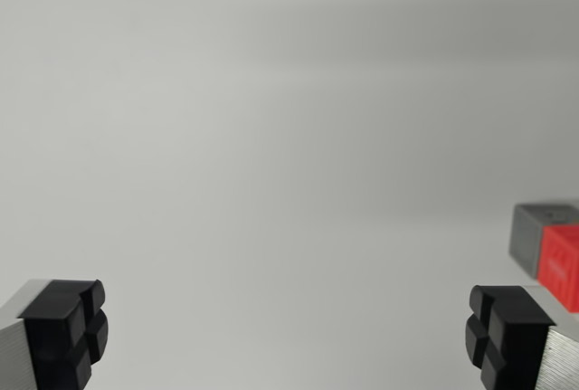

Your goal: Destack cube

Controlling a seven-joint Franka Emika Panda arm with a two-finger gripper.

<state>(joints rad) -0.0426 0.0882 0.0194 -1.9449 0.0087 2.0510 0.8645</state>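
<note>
With the gripper (pixel 286 334) spread wide and empty, shift it toward the wrist view's right until the small red plastic cube (pixel 561 264), seemingly stacked against the grey plastic cube (pixel 534 232), sits centred between its black rubber pads (pixel 65 331).

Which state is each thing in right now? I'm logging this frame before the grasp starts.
tool: open, pads wide apart, nothing between them.
red cube: at the wrist view's right edge, partly cut off, not held.
grey cube: directly against the red cube, behind it in this view, not held; whether one sits on the other cannot be told.
table: plain pale surface.
</note>
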